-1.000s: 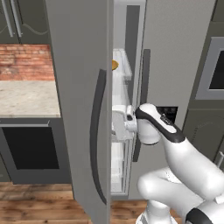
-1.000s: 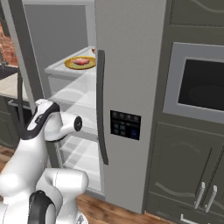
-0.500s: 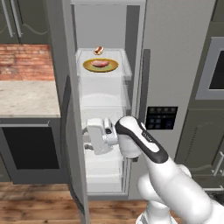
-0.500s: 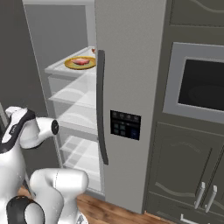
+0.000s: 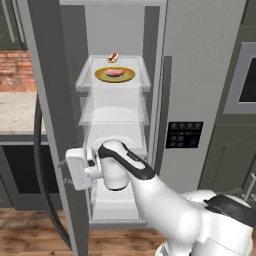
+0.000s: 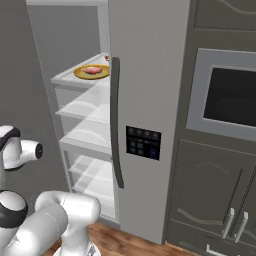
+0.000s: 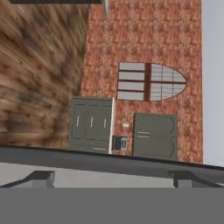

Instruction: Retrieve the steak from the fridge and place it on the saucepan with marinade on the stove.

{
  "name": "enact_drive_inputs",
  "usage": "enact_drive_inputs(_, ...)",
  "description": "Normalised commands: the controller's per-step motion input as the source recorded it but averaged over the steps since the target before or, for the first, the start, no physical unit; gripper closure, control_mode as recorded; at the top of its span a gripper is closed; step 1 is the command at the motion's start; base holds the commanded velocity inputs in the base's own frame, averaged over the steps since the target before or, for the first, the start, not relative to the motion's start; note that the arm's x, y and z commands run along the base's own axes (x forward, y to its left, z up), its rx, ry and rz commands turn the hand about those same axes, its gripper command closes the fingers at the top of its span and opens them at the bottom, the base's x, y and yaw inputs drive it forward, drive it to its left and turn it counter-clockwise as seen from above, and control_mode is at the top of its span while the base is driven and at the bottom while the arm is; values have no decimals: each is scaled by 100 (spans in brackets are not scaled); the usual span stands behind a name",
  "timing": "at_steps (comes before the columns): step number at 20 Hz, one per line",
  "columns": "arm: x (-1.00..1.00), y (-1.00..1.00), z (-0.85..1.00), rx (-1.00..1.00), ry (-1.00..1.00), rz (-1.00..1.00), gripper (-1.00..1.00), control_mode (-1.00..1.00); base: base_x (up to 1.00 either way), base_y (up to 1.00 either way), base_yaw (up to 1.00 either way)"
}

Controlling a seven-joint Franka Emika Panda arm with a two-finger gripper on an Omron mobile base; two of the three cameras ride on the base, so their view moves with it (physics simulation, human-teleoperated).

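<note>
Fridge (image 5: 200, 75) door wide open, steak (image 5: 115, 73) up on the yellow plate (image 5: 129, 77) at the top middle of the frame, claw (image 7: 111, 177) empty with tips apart, so lift high and come in level over the plate.

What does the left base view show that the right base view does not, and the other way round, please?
The left base view takes in the red brick wall and the pale stone counter beside the tall grey stainless fridge. The right base view gives the steel-framed built-in oven's dark window and the dark cabinet doors with steel handles beneath it much more fully. Both share the fridge with one door open, the pale pink steak on the round yellow-olive plate on the top glass shelf, and the dark dispenser panel.
</note>
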Motion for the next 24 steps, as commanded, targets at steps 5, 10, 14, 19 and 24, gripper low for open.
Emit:
enact_drive_inputs(5,38,61,0,1,-1,-7,-100,-100,0,0,0)
enact_drive_inputs(10,41,32,0,0,0,-9,-100,-100,0,0,0)
enact_drive_inputs(14,3,-10,3,0,0,-6,-100,-100,0,0,0)
enact_drive_inputs(19,-24,-45,34,1,0,-12,-100,-100,0,0,0)
enact_drive_inputs(24,-28,-52,82,9,-7,-5,-100,-100,0,0,0)
